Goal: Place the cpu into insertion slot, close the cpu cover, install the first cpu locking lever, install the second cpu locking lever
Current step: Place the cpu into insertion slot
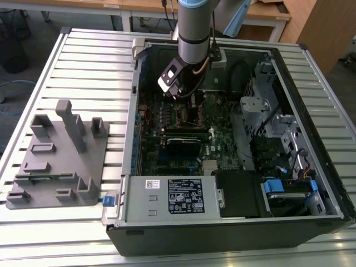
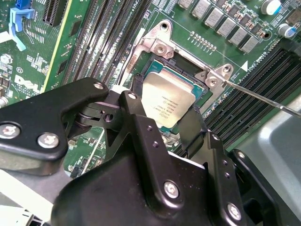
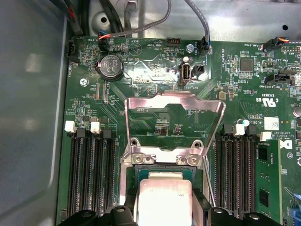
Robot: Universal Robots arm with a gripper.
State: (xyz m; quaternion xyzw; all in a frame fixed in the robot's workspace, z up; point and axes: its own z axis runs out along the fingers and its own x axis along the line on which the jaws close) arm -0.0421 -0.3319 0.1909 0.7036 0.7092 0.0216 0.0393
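The arm reaches down into the open case (image 1: 222, 236) that lies on the slatted table (image 1: 83, 67), with the gripper (image 1: 177, 92) over the far half of the board (image 1: 222, 142). A grey fixture (image 1: 61, 161) sits near the table's edge at the exterior view's left, well apart from the case. In both wrist views the gripper (image 2: 164, 101) (image 3: 162, 212) is clenched on the cpu (image 2: 170, 110) (image 3: 164, 195), its black fingers (image 2: 141, 117) pressing two opposite edges of the chip, silver top facing up. The cpu is right over the slot (image 2: 184, 76) (image 3: 157, 168), slightly tilted; whether it already rests in the slot I cannot tell. In the first wrist view the cover (image 3: 174, 100) stands swung open, hinged at the slot's edge and leaning back toward the board's edge that carries the coin battery (image 3: 110, 66). The slot lies between two banks of long memory slots (image 3: 89, 174). A thin wire lever (image 2: 263, 98) runs out from one hinge corner of the slot.
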